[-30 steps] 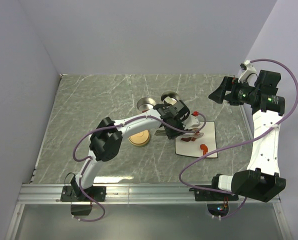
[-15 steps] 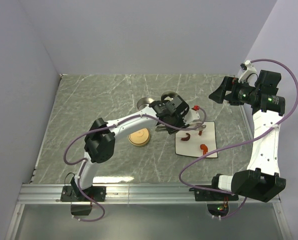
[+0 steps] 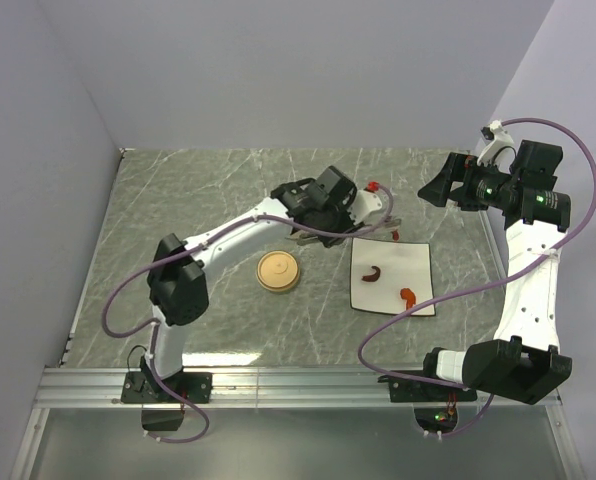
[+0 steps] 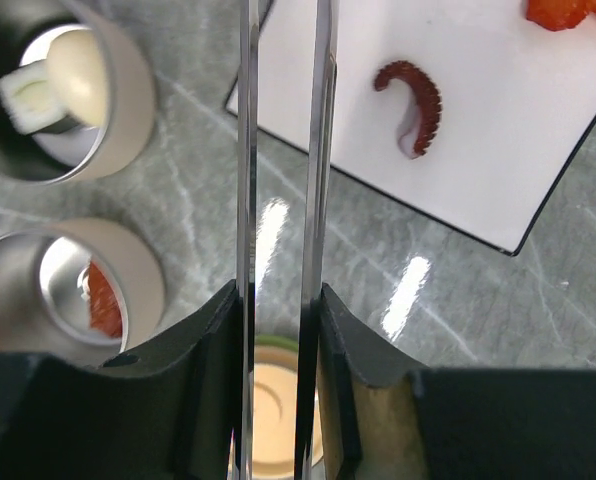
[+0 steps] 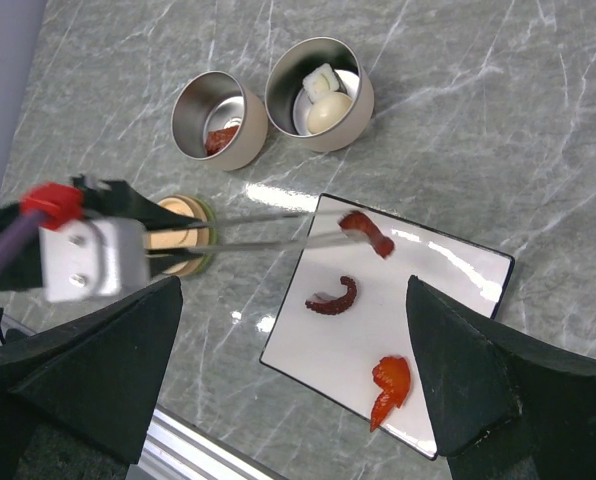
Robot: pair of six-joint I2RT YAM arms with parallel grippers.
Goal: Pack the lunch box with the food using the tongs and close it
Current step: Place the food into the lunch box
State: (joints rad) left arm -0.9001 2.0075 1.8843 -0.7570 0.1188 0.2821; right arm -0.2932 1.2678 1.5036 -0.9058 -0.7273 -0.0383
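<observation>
From wide-open right tool (image 5: 294, 300), not left: red bit (image 5: 366, 231) in left tool's (image 4: 278, 300) clamped tongs (image 4: 246, 150).

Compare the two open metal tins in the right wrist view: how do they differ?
The left-hand tin holds one red piece; the right-hand tin holds a white egg-like ball and a white block. The left-hand tin sits nearer the round tan lid, the right-hand tin farther. Both are round, silver, upright and lidless.
</observation>
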